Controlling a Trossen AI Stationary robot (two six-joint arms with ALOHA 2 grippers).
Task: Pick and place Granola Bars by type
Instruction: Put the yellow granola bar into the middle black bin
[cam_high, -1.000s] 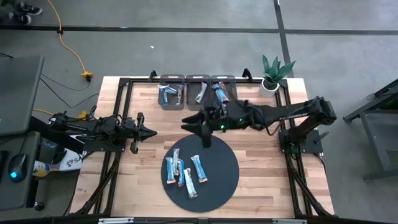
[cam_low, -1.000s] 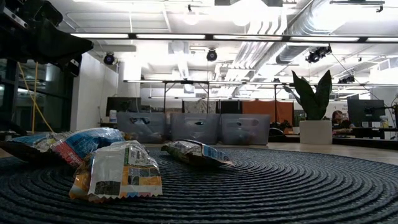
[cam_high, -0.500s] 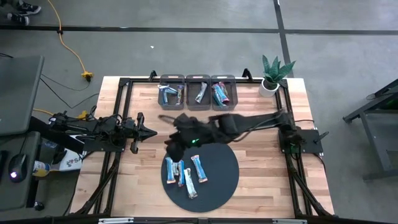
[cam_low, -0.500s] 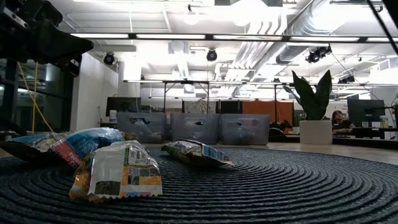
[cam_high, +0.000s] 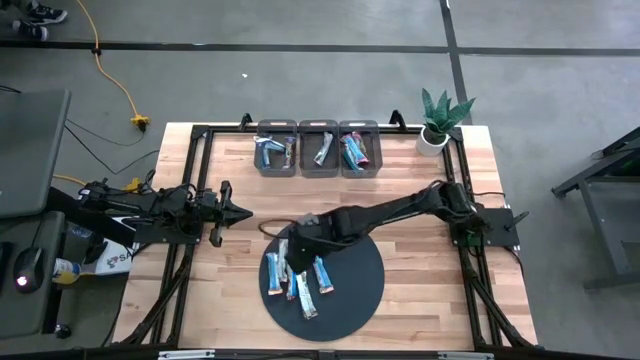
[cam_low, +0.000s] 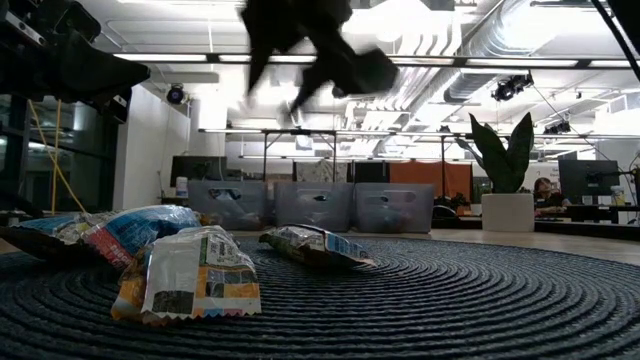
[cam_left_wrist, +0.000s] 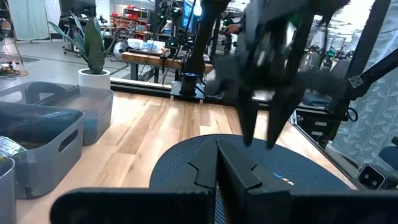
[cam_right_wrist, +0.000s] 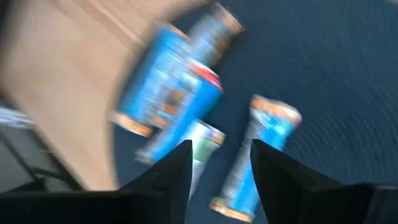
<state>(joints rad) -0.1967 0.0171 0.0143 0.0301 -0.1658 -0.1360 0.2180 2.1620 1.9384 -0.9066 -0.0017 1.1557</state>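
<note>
- Right gripper (cam_high: 290, 252) hangs over the bars (cam_high: 297, 277) on the round mat (cam_high: 355, 285), fingers (cam_right_wrist: 171, 174) parted, holding nothing.
- Left gripper (cam_high: 235, 212) waits beside the mat; its fingers' state can't be told.

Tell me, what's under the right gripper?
Granola bars on the round dark mat; the right gripper hangs open above them, holding nothing. From above, the gripper covers part of the pile, so some bars may be hidden.

Nothing readable from here: the print on the granola bars (cam_low: 190, 275) is too small to make out.
</note>
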